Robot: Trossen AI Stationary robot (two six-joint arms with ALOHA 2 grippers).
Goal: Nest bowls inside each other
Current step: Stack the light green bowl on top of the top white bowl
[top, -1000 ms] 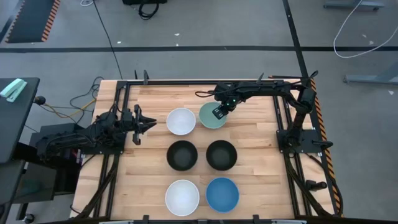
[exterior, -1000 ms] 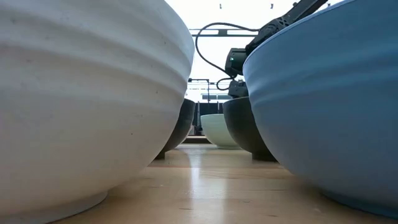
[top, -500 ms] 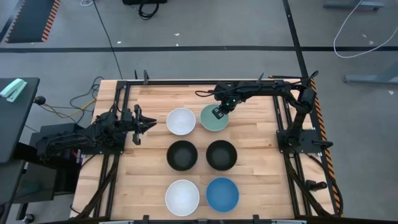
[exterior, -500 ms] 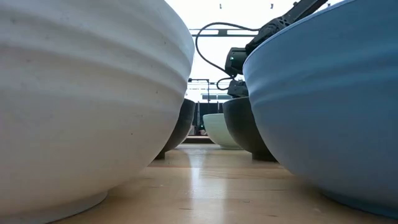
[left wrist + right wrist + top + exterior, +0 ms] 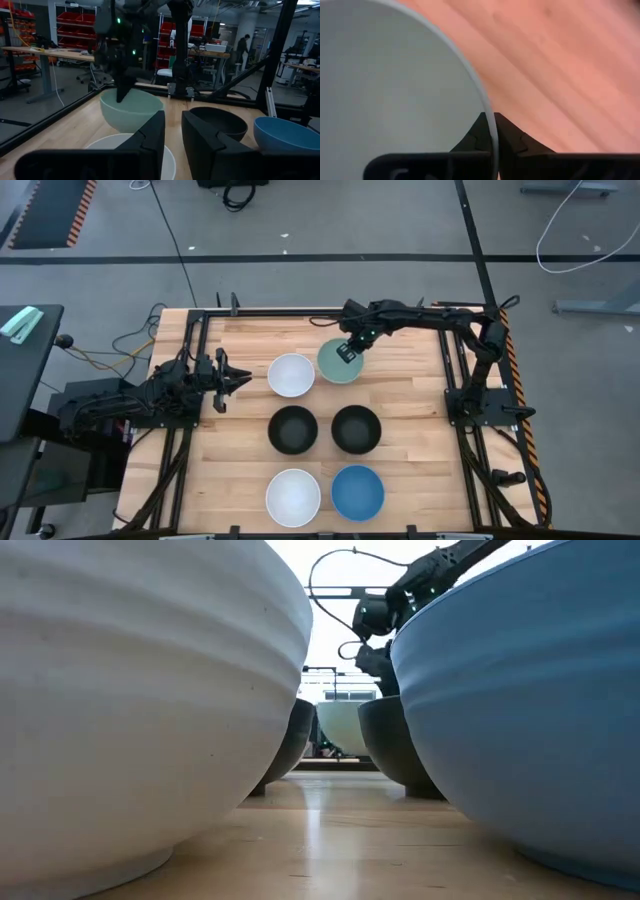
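mint bowl (image 5: 338,364) rim pinched by right claw (image 5: 349,352), lifted off table (image 5: 410,405).

- Table (image 5: 400,405): pale wood planks, smooth, faint sheen.
- Mint bowl (image 5: 335,364): smooth, matt.
- Near white bowl (image 5: 140,700): faintly ridged, matt.
- Frame (image 5: 455,370): black metal.

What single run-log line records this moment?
right gripper: shut on mint bowl rim | bowl: lifted | left gripper: waiting at table's left | nested: none
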